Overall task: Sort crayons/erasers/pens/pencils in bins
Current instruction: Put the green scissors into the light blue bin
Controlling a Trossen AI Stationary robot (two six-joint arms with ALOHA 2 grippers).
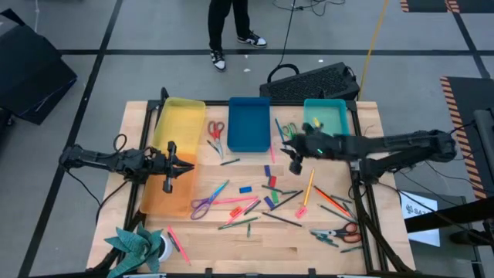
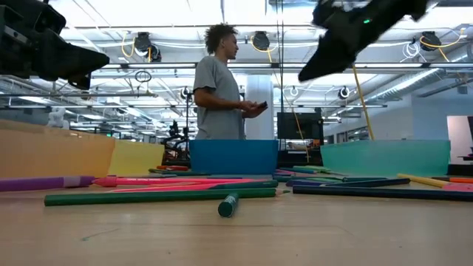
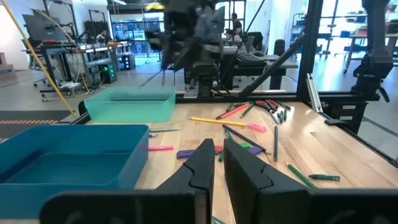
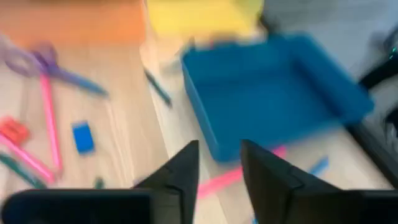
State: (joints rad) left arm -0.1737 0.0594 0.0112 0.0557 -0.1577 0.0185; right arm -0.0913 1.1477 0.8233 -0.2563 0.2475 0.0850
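Erasers scattered mid-tabletop (image 1: pixel 231 247): blue eraser (image 1: pixel 245 189), red eraser (image 1: pixel 272 182), purple eraser (image 1: pixel 267 170), all outside bins. Right gripper (image 1: pixel 293 160) hangs raised beside blue bin (image 1: pixel 248 123), jaws parted, nothing between them. Purple eraser lies just beside it, toward table centre, long axis pointing at blue bin. Left gripper (image 1: pixel 171 168) over orange bin (image 1: pixel 166 193), jaws slightly apart, empty. You reach erasers sooner with right arm.

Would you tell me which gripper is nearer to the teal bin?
The right gripper: it hangs just off the teal bin. The left gripper is over the orange bin, far across the table.
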